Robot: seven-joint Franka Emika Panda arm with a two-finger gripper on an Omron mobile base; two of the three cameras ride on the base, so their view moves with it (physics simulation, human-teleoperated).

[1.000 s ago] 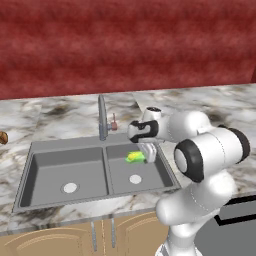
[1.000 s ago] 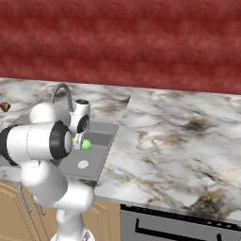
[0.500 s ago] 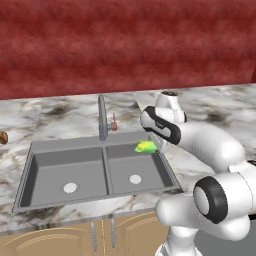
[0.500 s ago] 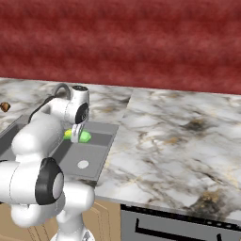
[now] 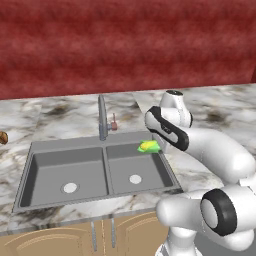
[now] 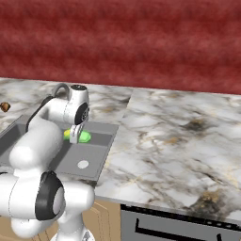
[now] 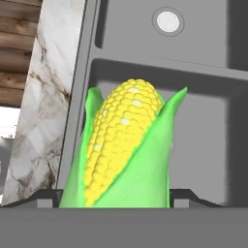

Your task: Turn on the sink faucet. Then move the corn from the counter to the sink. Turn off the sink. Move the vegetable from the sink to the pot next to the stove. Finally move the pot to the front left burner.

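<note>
The corn (image 7: 125, 150) sits clamped between the fingers (image 6: 75, 133), its long axis running crosswise to them, carried above the right basin of the sink (image 5: 75, 172) near its right rim beside the desk (image 6: 179, 141).

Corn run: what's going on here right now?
The gripper holds the corn over the right basin of the sink, near its back right corner. In the hand view the cob sits between the fingertips, with a drain below. The faucet stands behind the basin divider; no water can be made out.
</note>
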